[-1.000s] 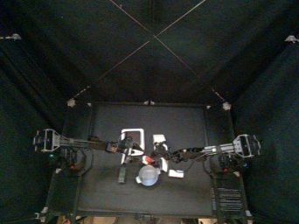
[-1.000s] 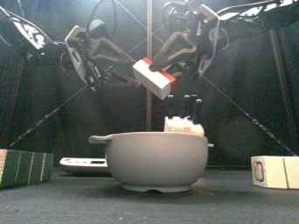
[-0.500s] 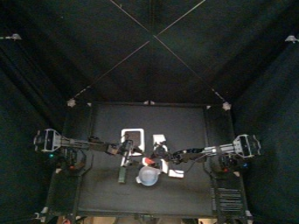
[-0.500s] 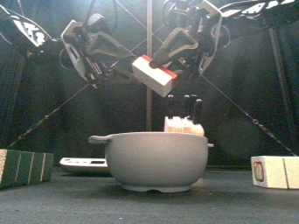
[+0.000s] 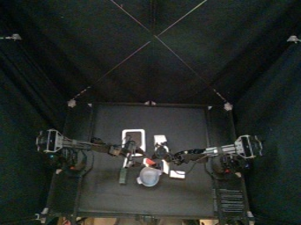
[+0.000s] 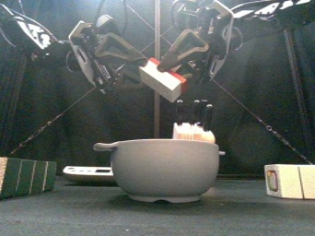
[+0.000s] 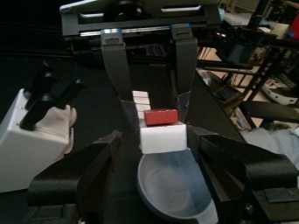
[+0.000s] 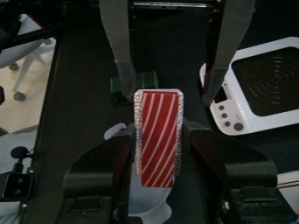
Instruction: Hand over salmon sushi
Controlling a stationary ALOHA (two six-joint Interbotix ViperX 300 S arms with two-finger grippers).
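Note:
The salmon sushi (image 6: 161, 79), red-striped top on a white base, hangs tilted in the air above a grey pot (image 6: 160, 168). My right gripper (image 6: 180, 68) is shut on it; in the right wrist view the sushi (image 8: 160, 136) sits between my own jaws. My left gripper (image 6: 133, 74) is open, and its fingers (image 8: 117, 44) stand to either side of the sushi's far end without closing on it. In the left wrist view the sushi (image 7: 163, 131) sits between the right gripper's fingers (image 7: 114, 74), above the pot (image 7: 176, 179). In the top view both grippers meet over the sushi (image 5: 150, 163).
A white knife block (image 6: 194, 129) with black handles stands behind the pot. A white induction cooker (image 6: 84, 171) lies at the left rear and also shows in the right wrist view (image 8: 263, 87). Small boxes stand at the front left (image 6: 25, 175) and front right (image 6: 290, 181).
The sushi in the right gripper has stayed where it was. The left gripper has moved in around its end.

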